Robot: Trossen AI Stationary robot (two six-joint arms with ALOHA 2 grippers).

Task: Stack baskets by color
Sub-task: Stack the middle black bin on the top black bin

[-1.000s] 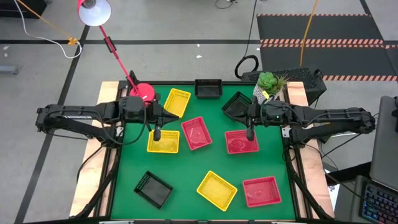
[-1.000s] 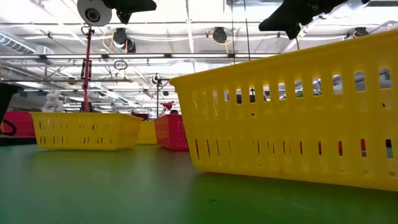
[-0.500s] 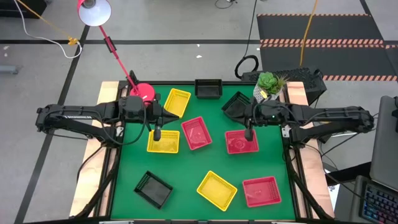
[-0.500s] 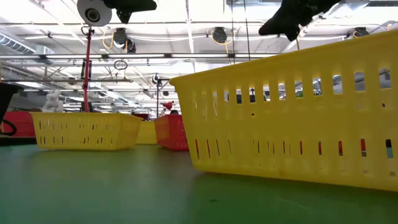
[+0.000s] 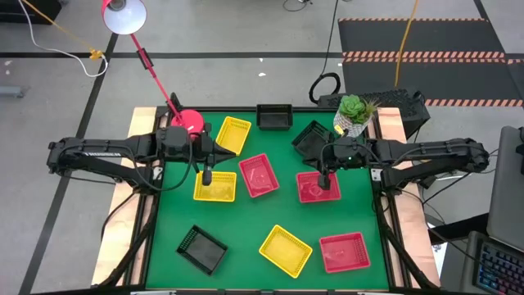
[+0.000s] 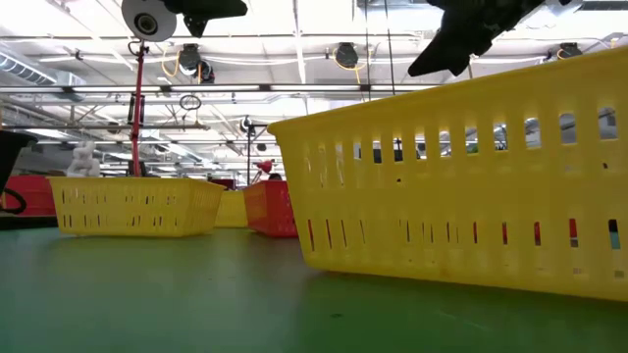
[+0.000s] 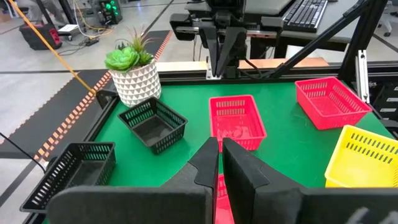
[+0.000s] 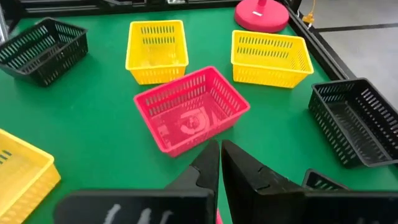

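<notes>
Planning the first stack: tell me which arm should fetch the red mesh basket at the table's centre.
Either, narrowly the left. Its shut left hand hangs beside the central red mesh plastic basket, over a yellow one. The shut right hand is over another red basket, slightly farther off.

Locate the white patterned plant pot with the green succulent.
In the high view, the white patterned plant pot stands at the table's far right corner, beside a black mesh basket and just behind the right arm's wrist.

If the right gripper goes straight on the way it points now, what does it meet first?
Most likely the red basket lying directly ahead of the shut right gripper; depth is uncertain, so it might touch the green mat first.
</notes>
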